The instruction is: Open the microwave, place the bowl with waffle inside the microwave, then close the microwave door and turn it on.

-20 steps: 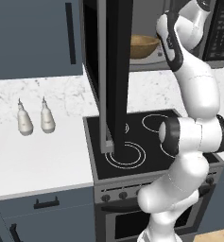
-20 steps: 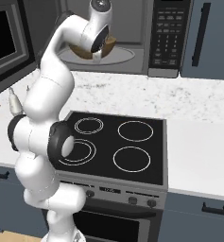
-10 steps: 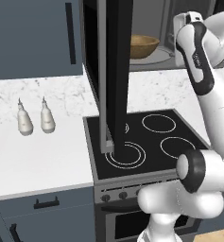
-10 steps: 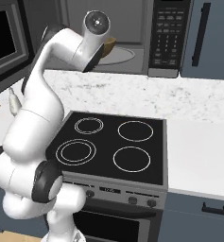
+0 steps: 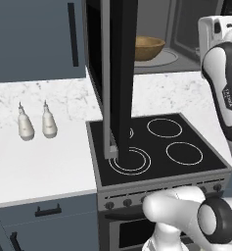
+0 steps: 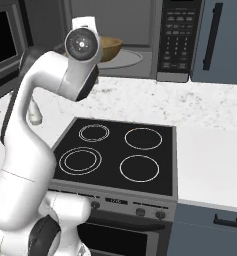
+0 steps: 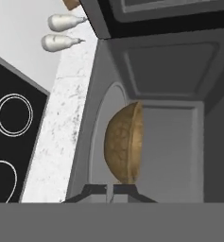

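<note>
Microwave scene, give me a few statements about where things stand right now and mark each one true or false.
1. The microwave door stands open, swung out over the stovetop. True.
2. The wooden bowl sits on the counter beside the two white bottles. False: it sits inside the microwave on the turntable.
3. The gripper is shut and holds nothing. True: its tips meet just in front of the bowl.
4. The keypad panel is on the microwave's left side. False: it is on the right.
5. A pan rests on one of the stove rings. False: all four rings are bare.
</note>
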Motion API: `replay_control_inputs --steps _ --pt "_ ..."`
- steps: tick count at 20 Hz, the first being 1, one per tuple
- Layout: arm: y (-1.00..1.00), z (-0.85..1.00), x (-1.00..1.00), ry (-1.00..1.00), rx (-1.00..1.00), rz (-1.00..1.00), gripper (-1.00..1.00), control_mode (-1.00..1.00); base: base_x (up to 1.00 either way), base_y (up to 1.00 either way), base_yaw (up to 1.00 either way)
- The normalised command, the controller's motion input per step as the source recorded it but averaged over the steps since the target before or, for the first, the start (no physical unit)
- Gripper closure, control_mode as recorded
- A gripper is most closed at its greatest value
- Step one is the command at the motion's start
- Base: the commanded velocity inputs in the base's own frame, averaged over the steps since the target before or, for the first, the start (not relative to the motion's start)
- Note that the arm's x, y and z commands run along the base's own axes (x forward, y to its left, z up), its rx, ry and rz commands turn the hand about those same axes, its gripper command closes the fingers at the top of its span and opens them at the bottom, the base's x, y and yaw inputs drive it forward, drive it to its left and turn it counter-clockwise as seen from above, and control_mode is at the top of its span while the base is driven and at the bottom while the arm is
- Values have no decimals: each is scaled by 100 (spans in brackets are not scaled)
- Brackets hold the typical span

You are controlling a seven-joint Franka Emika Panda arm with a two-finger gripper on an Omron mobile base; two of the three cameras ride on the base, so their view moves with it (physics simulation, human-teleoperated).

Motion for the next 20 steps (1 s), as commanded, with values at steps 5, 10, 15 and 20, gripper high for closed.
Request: replay_control_inputs --steps 5,10,15,20 --pt "4 -1 -100 -10 -23 0 100 -100 0 0 0" --pt "25 -12 -61 -6 -15 1 100 -100 0 0 0" --pt "11 -4 -49 -4 -4 0 100 -100 0 0 0" --pt "32 0 -100 -2 -13 -8 100 -100 0 0 0"
